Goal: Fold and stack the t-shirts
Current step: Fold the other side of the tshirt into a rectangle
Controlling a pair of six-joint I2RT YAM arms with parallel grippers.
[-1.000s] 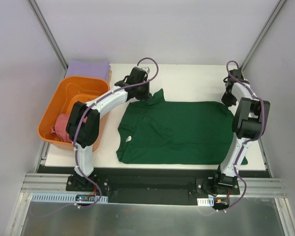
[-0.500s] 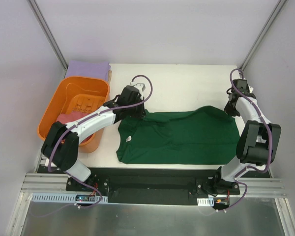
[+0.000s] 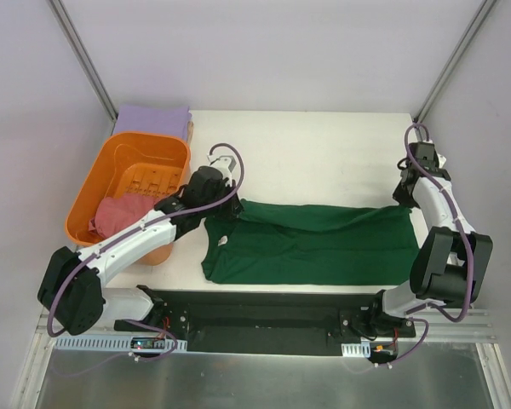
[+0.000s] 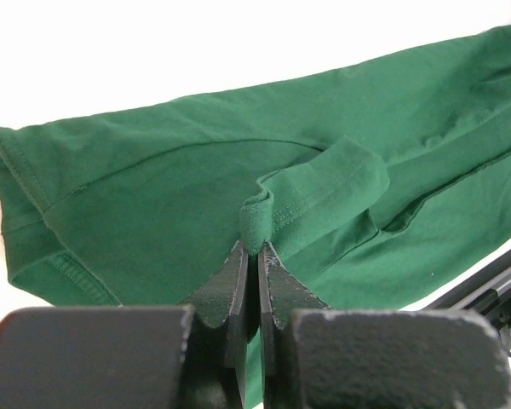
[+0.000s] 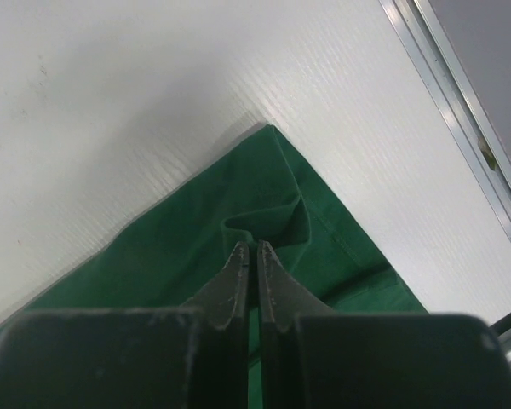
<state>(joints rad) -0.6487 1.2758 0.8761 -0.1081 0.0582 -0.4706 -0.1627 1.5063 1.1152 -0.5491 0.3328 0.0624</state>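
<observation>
The dark green t-shirt [image 3: 311,243] lies across the near part of the white table, its far half folded toward the near edge. My left gripper [image 3: 227,204] is shut on the shirt's sleeve fabric [image 4: 264,213] at the left end. My right gripper [image 3: 402,198] is shut on a pinch of the shirt's hem corner [image 5: 264,217] at the right end. The dusty pinkish-red t-shirt [image 3: 117,213] lies crumpled in the orange basket. The pale lavender t-shirt [image 3: 152,118] lies folded at the far left corner.
The orange plastic basket [image 3: 136,153] stands at the left edge of the table. The black rail [image 3: 272,307] with the arm bases runs along the near edge. Grey walls close the sides, and a metal frame [image 5: 460,102] borders the table on the right.
Both grippers have pulled the shirt's far edge toward the near side, folding it over. The shirt now covers a narrower band. The left arm has swung down and left.
</observation>
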